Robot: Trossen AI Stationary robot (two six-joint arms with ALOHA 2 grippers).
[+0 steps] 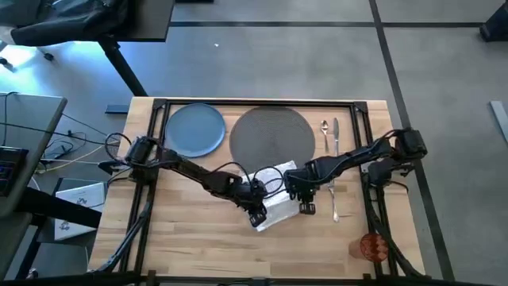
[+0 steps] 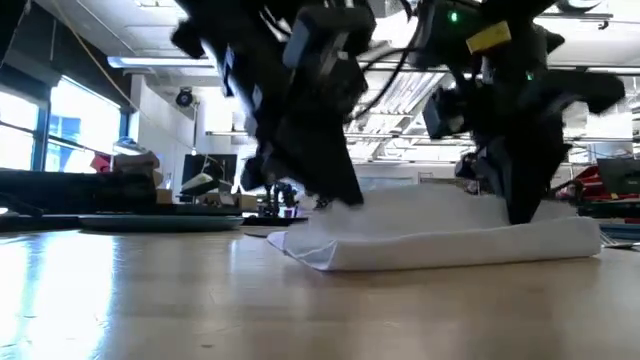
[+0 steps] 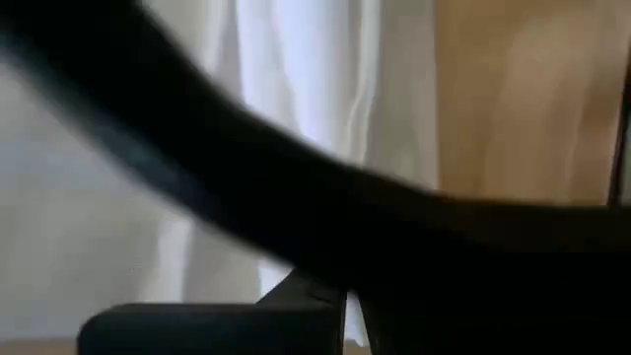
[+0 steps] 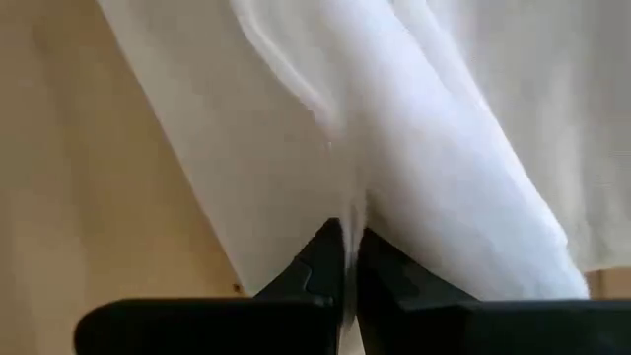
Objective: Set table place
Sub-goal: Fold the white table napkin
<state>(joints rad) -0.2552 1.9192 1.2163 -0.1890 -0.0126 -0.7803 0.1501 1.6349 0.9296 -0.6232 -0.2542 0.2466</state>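
Folding the napkin [image 1: 279, 208] near the middle of the table [image 1: 198, 238].

The right gripper [image 4: 345, 258] is pinched together on a fold; the left gripper's [image 1: 258, 216] finger state cannot be told, presumably steadying the cloth. Plate [image 1: 195, 129] and mat [image 1: 271, 135] wait along the far edge.

A lab or open-plan office: ceiling strip lights [image 2: 150, 62], large windows [image 2: 70, 125], cluttered workbenches [image 2: 150, 215], a grey desk [image 1: 28, 119] with trailing cables [image 1: 79, 147], grey floor [image 1: 317, 56].

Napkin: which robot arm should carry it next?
Probably right. The right gripper is already shut on a fold of the napkin; how the left gripper, beside it on the napkin, stands is unclear.
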